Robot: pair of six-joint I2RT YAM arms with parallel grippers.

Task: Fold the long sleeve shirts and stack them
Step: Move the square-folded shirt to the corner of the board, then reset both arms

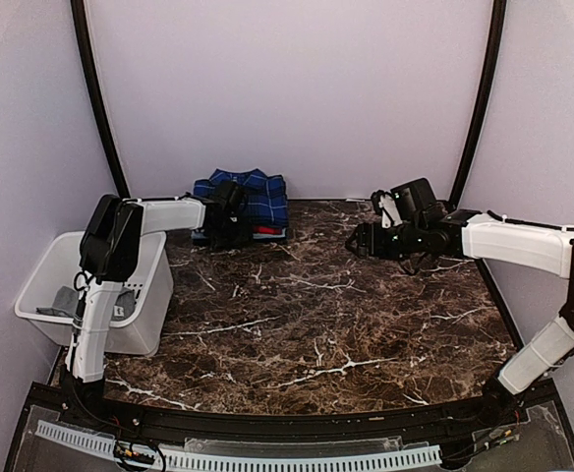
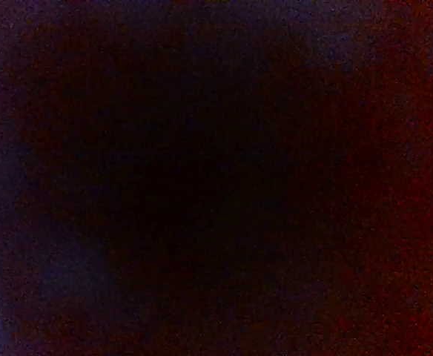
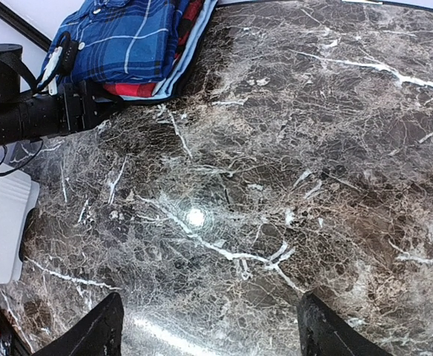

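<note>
The long sleeve shirts lie folded in a stack at the table's far left. The dark blue plaid one (image 1: 256,193) (image 3: 127,37) is on top, and a red edge (image 1: 267,230) (image 3: 131,89) of the other shows beneath it. A light blue layer (image 3: 190,52) lines the stack's side. My left gripper (image 1: 230,212) (image 3: 98,100) is pushed into the stack's near edge with its fingers hidden in the cloth. The left wrist view is almost black. My right gripper (image 1: 358,242) (image 3: 210,298) hovers open over bare marble, right of the stack, holding nothing.
A white bin (image 1: 46,285) (image 3: 1,222) with grey cloth (image 1: 66,300) in it stands on the table at its left edge beside the left arm. The dark marble tabletop (image 1: 316,315) stretches between the two arms. Curved black poles frame the back wall.
</note>
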